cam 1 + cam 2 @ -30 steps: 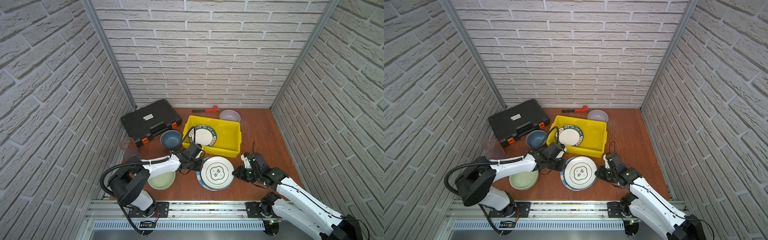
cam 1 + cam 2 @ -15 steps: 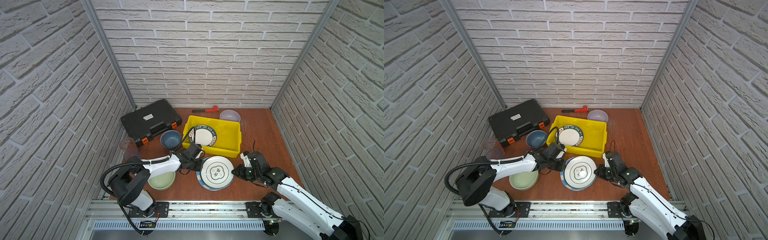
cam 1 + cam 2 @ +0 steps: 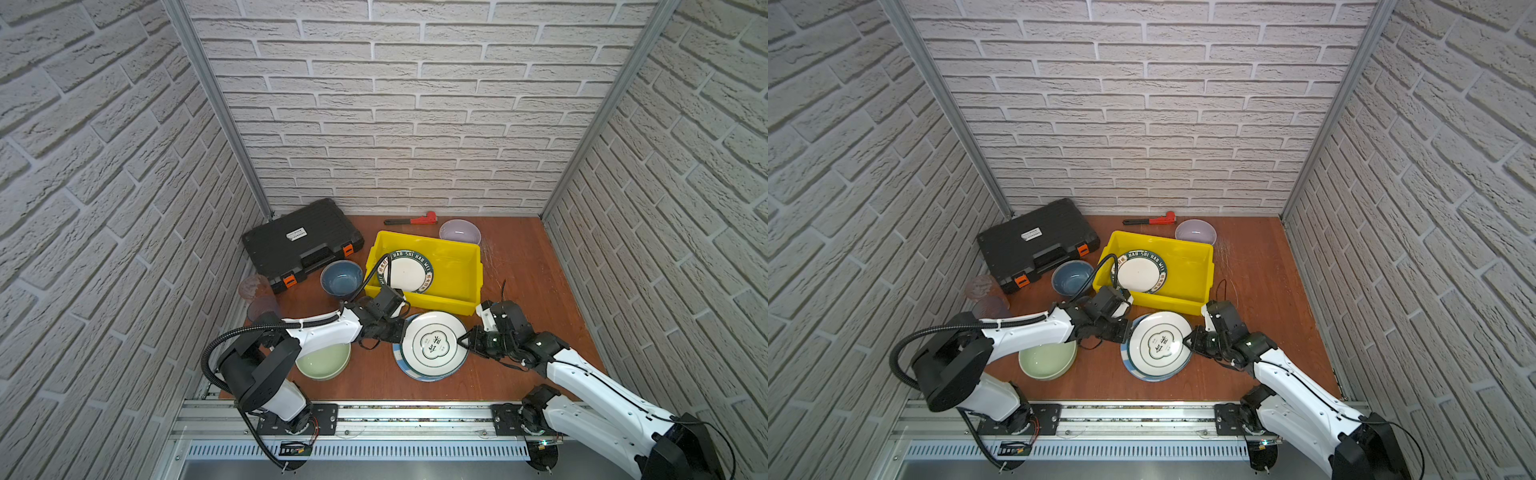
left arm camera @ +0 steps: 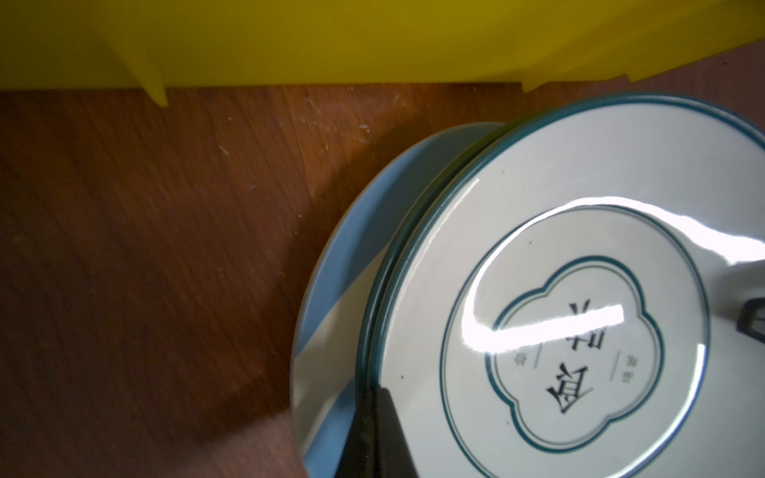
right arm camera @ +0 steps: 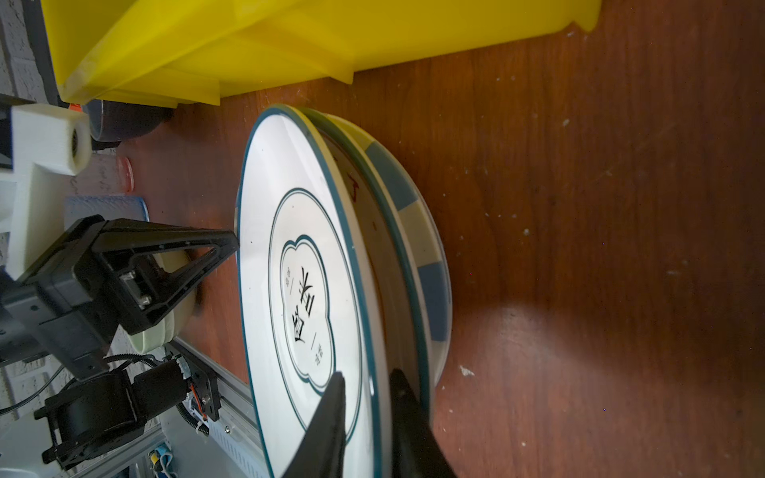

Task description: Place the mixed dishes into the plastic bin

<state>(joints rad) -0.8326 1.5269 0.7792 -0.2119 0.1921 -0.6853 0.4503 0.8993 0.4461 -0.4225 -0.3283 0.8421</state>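
So the right gripper (image 5: 364,374) is part open around the rim of the white plate (image 5: 298,269), the one with the green edge and a flower-shaped emblem in the middle: one finger lies on its top face, the other is tucked under the rim, between it and the plates below. Straight across the plate, the left gripper (image 5: 232,244) is clamped fully together on nothing, and its pointed tip butts against the opposite edge of that same plate, so the plate sits right between the two tools. Under it is the blue-white striped plate (image 4: 327,331), poking out on the left gripper's side, and there looks to be another plate sandwiched in between, too hidden to tell which. The yellow bin (image 3: 436,299) is just past both grippers, toward the back wall, its near wall right beside the stack, and the dark-green lettered plate (image 3: 409,272) already lies inside, at the end nearer the left gripper. The pale green bowl (image 3: 322,363) sits under the left arm, back from its gripper, the blue bowl (image 3: 341,277) is just off its wrist beside the bin, and the two tinted tumblers (image 3: 254,286) are well beyond that, by the black tool case (image 3: 299,241). The lavender bowl (image 3: 459,232) is on the far side of the bin from the right gripper, near the red wrench (image 3: 413,219).
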